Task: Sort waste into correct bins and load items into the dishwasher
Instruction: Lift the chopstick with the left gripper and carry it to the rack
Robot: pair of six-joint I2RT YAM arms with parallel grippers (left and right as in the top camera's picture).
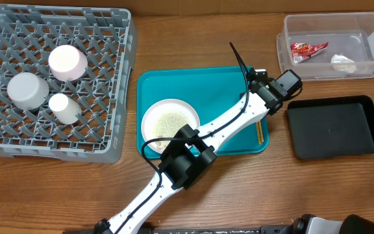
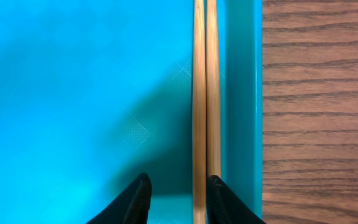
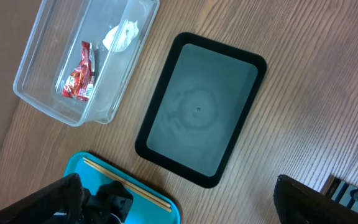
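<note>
**Teal tray, chopsticks under loosely parted jaws**

Teal plastic formed the tray point(image 1: 206, 84) at the middle of the tabletop point(image 1: 57, 188). On the tray's left half sat the plate point(image 1: 153, 112), with rice crumbs point(image 1: 171, 123) on it. Two wooden chopsticks point(image 2: 206, 93) lay side by side along the tray's right edge. The left gripper point(image 2: 178, 180) hung over them with its jaws partly spread. Only one stick lay between the fingers, with the other under a fingertip, so they were not pinched.

The grey rack point(image 1: 102, 91) filled the tabletop's far left corner and held a white bowl point(image 1: 67, 62), a greyish bowl point(image 1: 27, 90) and a cup point(image 1: 64, 108). In the far right corner, the clear tub point(image 1: 343, 29) contained the red wrapper point(image 1: 307, 51) and the tissue point(image 1: 343, 63). The black bin point(image 1: 333, 127) lay just beside the tub, on the near side. The right gripper point(image 3: 178, 180) hovered on the near side of the bin with its jaws spread wide, holding nothing.
</note>
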